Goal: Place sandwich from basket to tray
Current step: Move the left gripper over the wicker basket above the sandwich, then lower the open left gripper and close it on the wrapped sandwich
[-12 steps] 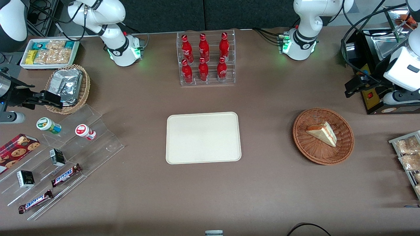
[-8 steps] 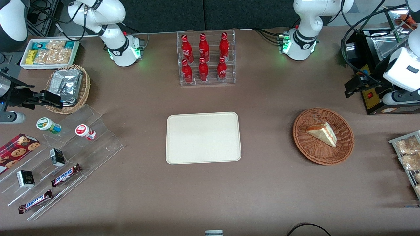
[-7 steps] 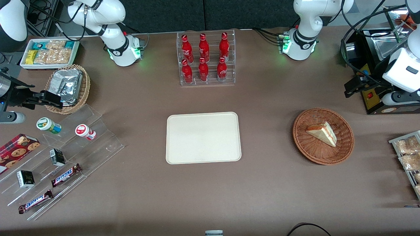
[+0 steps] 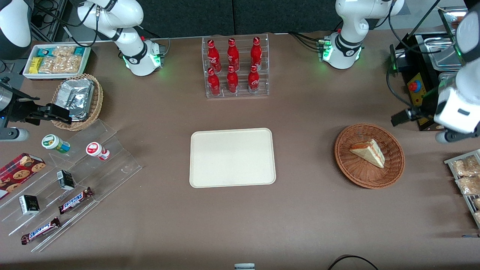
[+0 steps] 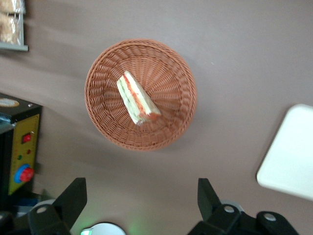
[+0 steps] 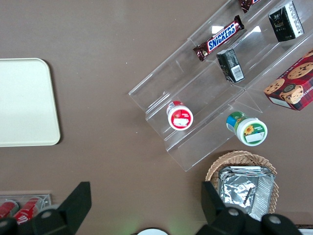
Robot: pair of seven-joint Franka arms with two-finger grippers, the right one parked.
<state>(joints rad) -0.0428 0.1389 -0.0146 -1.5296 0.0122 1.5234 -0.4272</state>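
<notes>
The sandwich (image 4: 368,152) lies on its side in the basket (image 4: 369,176), its pale wedge resting on the woven floor, at about the basket's centre. You see the red and green filling along the cut edge; its long axis runs diagonally across the basket, tapering to a point that faces away from the tray (image 4: 232,180). The basket stands on the bench (image 4: 307,217) toward the working arm's end, well apart from the tray, which sits bare at the bench's middle. The tool (image 5: 142,196) hangs above the bench just outside the basket's rim, farther from the front camera than the basket and toward the bench's end edge. Its fingers (image 5: 73,193) are spread wide and hold nothing; the gap looks wider than the sandwich's thickness. From the tool, the sandwich lies toward the front edge of the bench and slightly toward the tray. Judged from this layout, you have the reach still to make: bring the tool over the basket's middle and turn it so the fingers close across the wedge's short thickness, not along its diagonal length.
</notes>
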